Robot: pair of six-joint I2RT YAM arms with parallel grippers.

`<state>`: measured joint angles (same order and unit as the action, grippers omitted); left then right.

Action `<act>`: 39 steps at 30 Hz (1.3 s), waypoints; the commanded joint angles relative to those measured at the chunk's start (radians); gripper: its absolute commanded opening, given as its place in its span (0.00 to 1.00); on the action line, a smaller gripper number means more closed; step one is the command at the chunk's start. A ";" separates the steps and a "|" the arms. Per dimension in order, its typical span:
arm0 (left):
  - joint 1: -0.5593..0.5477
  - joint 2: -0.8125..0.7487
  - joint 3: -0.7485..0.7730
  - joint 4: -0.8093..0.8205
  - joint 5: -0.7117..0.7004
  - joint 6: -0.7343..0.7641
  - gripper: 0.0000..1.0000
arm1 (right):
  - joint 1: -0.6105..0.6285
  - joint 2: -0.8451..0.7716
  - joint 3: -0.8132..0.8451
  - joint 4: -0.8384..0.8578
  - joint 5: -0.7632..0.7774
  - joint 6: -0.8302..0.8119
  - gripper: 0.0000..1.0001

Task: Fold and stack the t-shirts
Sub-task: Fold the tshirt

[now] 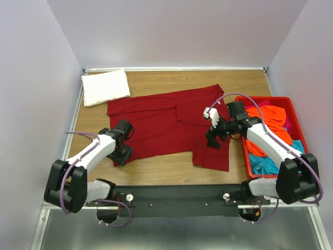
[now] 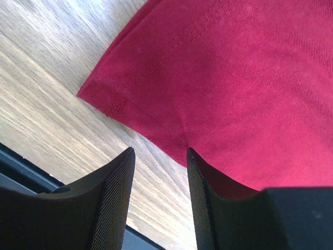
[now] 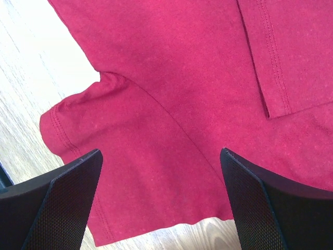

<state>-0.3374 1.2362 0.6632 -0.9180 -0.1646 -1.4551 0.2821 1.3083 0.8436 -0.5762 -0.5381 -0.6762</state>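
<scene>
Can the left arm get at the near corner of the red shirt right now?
Probably yes. The left gripper is open right beside the hem corner of the red shirt, which lies flat on the table, nothing in between.

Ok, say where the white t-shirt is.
In the top external view the white t-shirt lies folded at the far left corner of the table, beyond the dark red t-shirt.

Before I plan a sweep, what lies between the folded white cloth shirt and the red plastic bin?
The spread dark red cloth t-shirt, with the right end effector above it; the top external view shows this.
</scene>
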 commanded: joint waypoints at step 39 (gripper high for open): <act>-0.018 0.083 0.026 0.014 0.019 -0.011 0.48 | -0.127 -0.083 -0.009 0.013 -0.046 0.046 1.00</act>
<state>-0.3492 1.3182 0.7109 -0.8749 -0.1482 -1.4624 0.1616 1.2430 0.8364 -0.5755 -0.5632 -0.6430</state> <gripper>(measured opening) 0.482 0.997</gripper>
